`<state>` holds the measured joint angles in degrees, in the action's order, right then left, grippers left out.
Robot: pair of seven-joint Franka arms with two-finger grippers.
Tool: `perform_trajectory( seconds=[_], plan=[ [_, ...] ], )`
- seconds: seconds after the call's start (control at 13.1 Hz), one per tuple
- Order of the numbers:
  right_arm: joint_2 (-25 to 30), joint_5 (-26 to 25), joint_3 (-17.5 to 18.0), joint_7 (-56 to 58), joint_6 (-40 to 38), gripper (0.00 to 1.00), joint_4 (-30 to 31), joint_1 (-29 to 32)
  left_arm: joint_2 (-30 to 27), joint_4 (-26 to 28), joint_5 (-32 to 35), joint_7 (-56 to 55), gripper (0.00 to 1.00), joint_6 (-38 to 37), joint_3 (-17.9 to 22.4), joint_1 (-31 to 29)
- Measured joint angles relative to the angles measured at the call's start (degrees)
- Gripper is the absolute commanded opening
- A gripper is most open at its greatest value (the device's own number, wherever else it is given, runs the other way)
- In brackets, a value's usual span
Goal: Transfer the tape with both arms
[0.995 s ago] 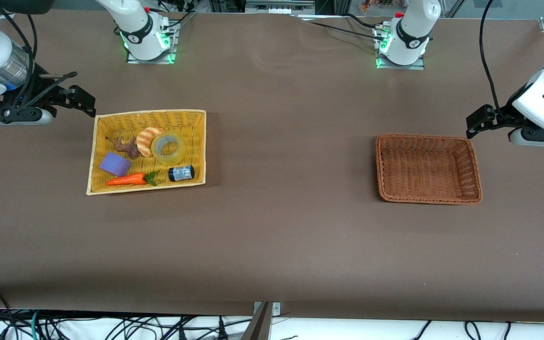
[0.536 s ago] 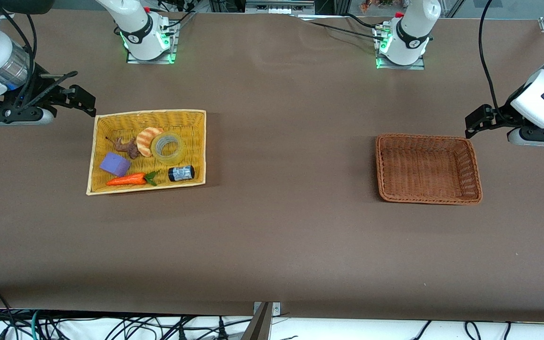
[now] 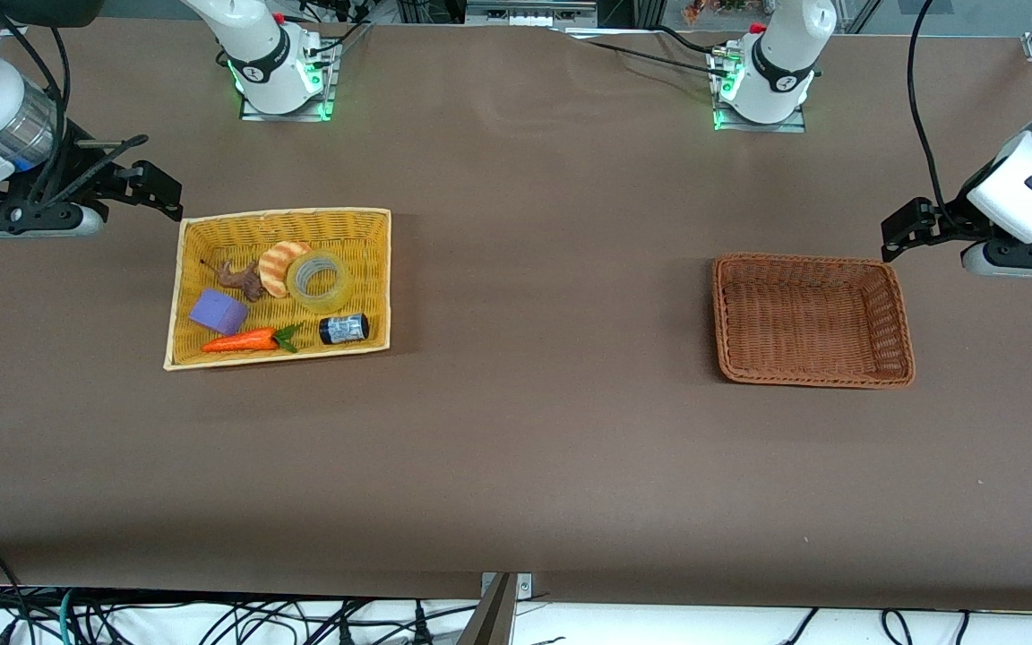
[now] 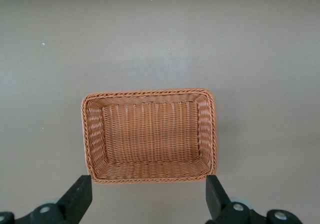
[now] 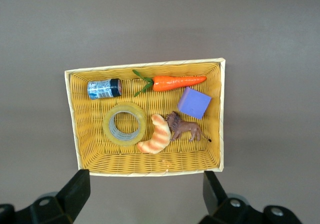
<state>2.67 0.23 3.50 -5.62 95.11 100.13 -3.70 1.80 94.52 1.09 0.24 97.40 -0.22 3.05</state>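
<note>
The tape (image 3: 320,280), a translucent yellowish roll, lies flat in the yellow basket (image 3: 283,217) beside a striped croissant toy (image 3: 276,265). It also shows in the right wrist view (image 5: 125,123). My right gripper (image 3: 158,193) is open and empty, up over the bare table beside the yellow basket, toward the right arm's end; its wrist view shows it (image 5: 145,196) apart from the basket. My left gripper (image 3: 901,228) is open and empty over the bare table beside the brown basket (image 3: 812,265); its wrist view shows it (image 4: 149,199) just outside the basket rim (image 4: 149,92).
The yellow basket also holds a small dark can (image 3: 343,328), a toy carrot (image 3: 243,340), a purple block (image 3: 218,311) and a brown animal figure (image 3: 238,278). The brown basket is empty. Bare brown table lies between the two baskets.
The left arm has not moved. The right arm, the tape and the baskets have not moved.
</note>
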Motion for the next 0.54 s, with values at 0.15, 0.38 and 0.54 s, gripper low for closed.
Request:
perform_trajectory(
  seconds=[0.15, 0.38, 0.54],
  plan=[
    [0.0, 0.0, 0.0, 0.0, 0.0, 1.0, 0.0, 0.0, 0.0, 0.0, 0.0, 0.0, 1.0, -0.03, 0.0, 0.0],
    [0.0, 0.0, 0.0, 0.0, 0.0, 1.0, 0.0, 0.0, 0.0, 0.0, 0.0, 0.0, 1.0, -0.15, 0.0, 0.0],
    [-0.01, 0.0, 0.0, 0.0, 0.0, 1.0, 0.0, 0.0, -0.02, 0.0, 0.0, 0.0, 1.0, -0.76, 0.0, 0.0]
  ],
)
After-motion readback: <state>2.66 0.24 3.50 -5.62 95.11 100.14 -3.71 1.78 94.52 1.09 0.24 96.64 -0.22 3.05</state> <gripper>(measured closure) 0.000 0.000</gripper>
